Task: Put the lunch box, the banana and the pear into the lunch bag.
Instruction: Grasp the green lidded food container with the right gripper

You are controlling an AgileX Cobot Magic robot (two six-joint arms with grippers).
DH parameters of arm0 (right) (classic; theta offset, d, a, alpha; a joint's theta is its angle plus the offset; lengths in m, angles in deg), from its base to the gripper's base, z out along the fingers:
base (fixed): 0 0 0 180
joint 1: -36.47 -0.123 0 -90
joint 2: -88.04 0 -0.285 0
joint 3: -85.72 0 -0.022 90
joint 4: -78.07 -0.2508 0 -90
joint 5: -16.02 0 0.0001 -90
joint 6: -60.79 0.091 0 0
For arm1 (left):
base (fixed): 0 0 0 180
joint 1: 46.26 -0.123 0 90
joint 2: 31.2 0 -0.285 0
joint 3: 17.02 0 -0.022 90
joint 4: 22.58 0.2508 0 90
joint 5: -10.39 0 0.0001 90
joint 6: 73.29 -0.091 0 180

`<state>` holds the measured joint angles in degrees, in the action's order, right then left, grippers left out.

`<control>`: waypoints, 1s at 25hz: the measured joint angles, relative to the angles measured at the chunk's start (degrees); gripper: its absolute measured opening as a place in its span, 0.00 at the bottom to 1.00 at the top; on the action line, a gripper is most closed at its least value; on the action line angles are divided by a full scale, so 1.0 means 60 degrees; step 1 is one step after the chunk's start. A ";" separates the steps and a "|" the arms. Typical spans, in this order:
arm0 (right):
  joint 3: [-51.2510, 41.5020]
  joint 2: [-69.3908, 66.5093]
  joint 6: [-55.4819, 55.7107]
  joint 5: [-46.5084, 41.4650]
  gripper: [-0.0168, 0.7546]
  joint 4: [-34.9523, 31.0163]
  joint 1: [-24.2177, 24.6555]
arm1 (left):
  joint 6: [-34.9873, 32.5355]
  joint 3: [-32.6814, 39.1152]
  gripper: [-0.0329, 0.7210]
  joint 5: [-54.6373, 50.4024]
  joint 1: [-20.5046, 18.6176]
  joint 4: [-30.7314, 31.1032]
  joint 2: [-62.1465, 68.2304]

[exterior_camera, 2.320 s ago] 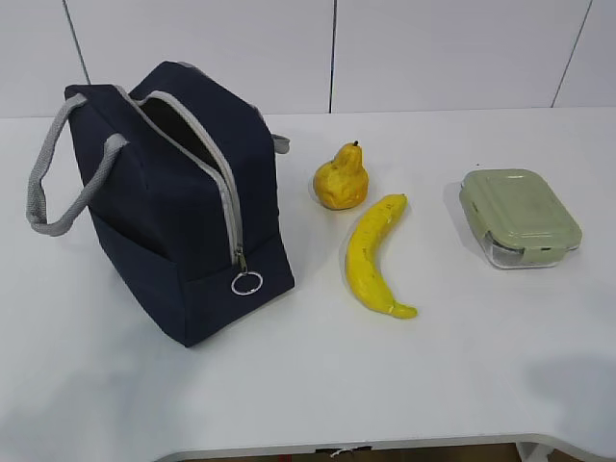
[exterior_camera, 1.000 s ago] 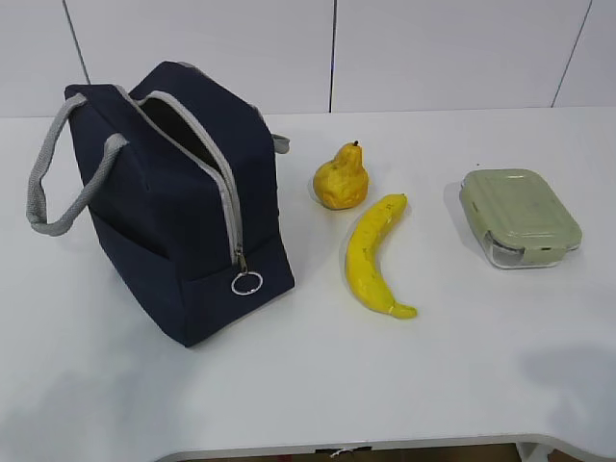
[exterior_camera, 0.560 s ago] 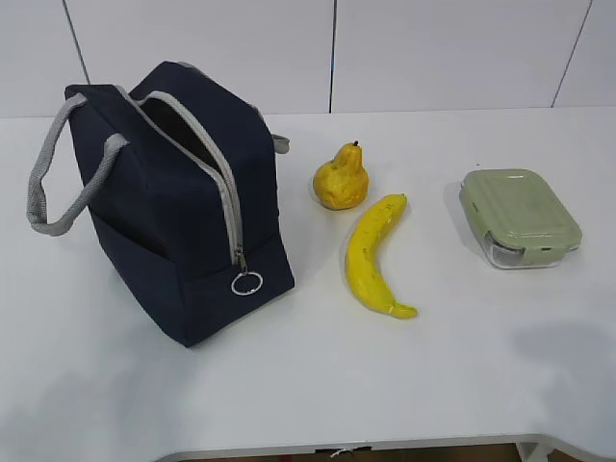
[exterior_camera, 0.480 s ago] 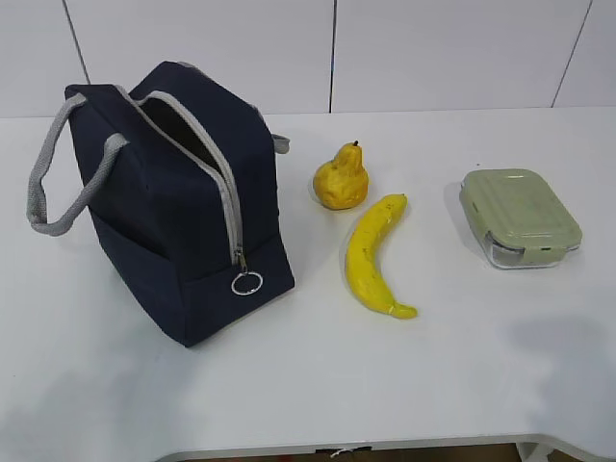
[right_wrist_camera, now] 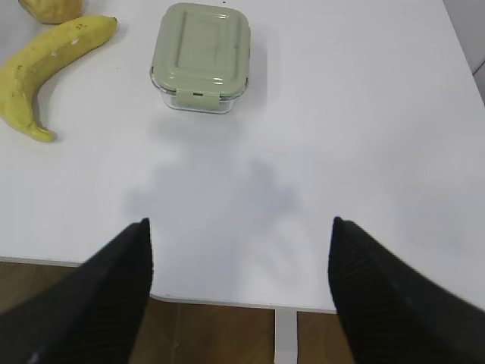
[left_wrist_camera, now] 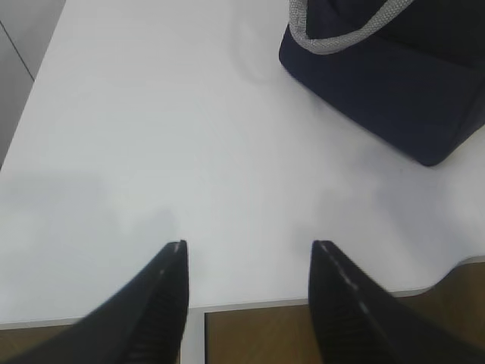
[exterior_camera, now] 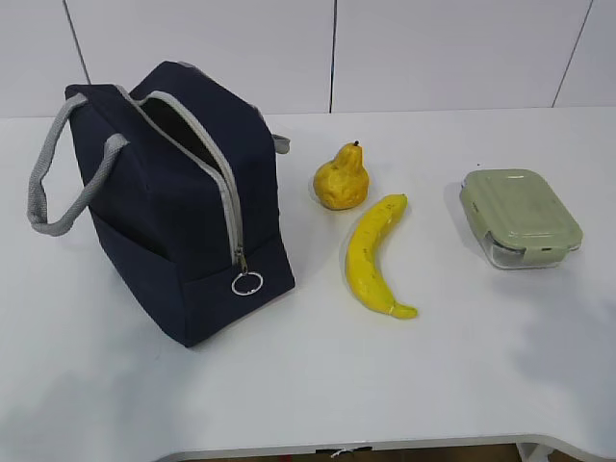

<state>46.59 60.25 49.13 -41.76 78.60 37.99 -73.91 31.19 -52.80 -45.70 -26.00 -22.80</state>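
Nothing on the white table (exterior_camera: 462,375) has shifted since the earlier frames; only a faint shadow near its front right corner has slid further right. The lunch bag (exterior_camera: 173,202), a boxy navy fabric shape with grey webbing handles, stands at the left with its grey zipper parted and a metal ring pull (exterior_camera: 247,283) hanging at the front. Right of it lies the banana (exterior_camera: 371,258), curved, smooth yellow with small brown specks, and just behind its upper end sits the squat, bumpy yellow-orange pear (exterior_camera: 342,179). Well to the right rests the lunch box (exterior_camera: 520,218), rounded-cornered clear walls under a ribbed sage-green lid. The left gripper (left_wrist_camera: 248,246) hangs spread and empty over the table's front edge; the right gripper (right_wrist_camera: 241,222) likewise, spread wider, the box ahead of it
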 joint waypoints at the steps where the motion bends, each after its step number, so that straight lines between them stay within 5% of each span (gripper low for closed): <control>1: 0.0091 -0.0152 0.0000 0.0014 0.78 0.0004 0.0000 | 0.0000 0.0000 0.54 0.0000 0.0000 0.0000 0.0000; 17: 0.2567 -0.4219 0.0000 -0.0166 0.78 -0.0798 0.0000 | 0.0000 0.0000 0.54 0.0000 0.0000 0.0000 0.0000; 25: 0.3288 -0.5830 -0.0567 -0.0059 0.78 -0.2073 0.0000 | 0.0000 0.0000 0.54 0.0000 0.0000 0.0000 0.0000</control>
<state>66.32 25.27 45.73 -42.12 66.17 37.99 -73.91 31.19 -52.80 -45.70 -26.00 -22.80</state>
